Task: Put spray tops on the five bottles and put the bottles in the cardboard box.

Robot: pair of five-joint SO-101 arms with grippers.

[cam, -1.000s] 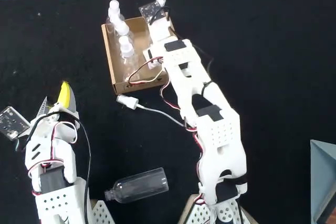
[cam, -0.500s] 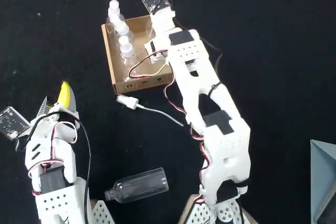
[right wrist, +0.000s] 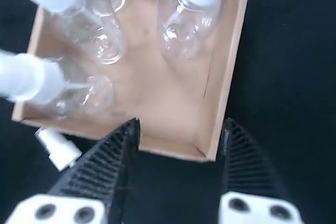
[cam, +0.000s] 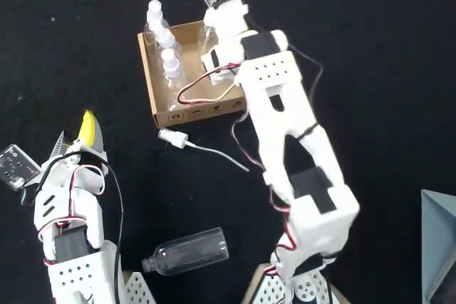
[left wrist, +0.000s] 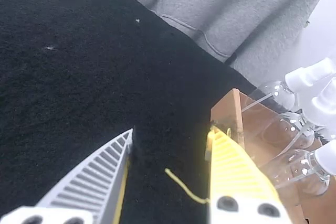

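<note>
Boxed: four clear plastic bottles with white spray tops were seen standing in the shallow brown cardboard box (cam: pixel 148 83), at the upper centre-left of the high view.
Arrangement: three capped bottles (cam: pixel 164 37) were lined along the box's left side, and a fourth capped bottle (right wrist: pixel 191 30) stood at its right side.
Outstanding bottle: a fifth clear bottle (cam: pixel 187 250), uncapped, was lying on its side on the black bench (cam: pixel 385 69) at bottom centre.
Outstanding top: a loose white spray top with a thin tube (cam: pixel 173 137) was lying just below the box.
Right claw (right wrist: pixel 178 129): held apart and empty over the box's near wall.
Left claw (left wrist: pixel 168 166): held apart and empty at lower left.
Progress: four of five were judged done; capping and boxing the last remained.
</note>
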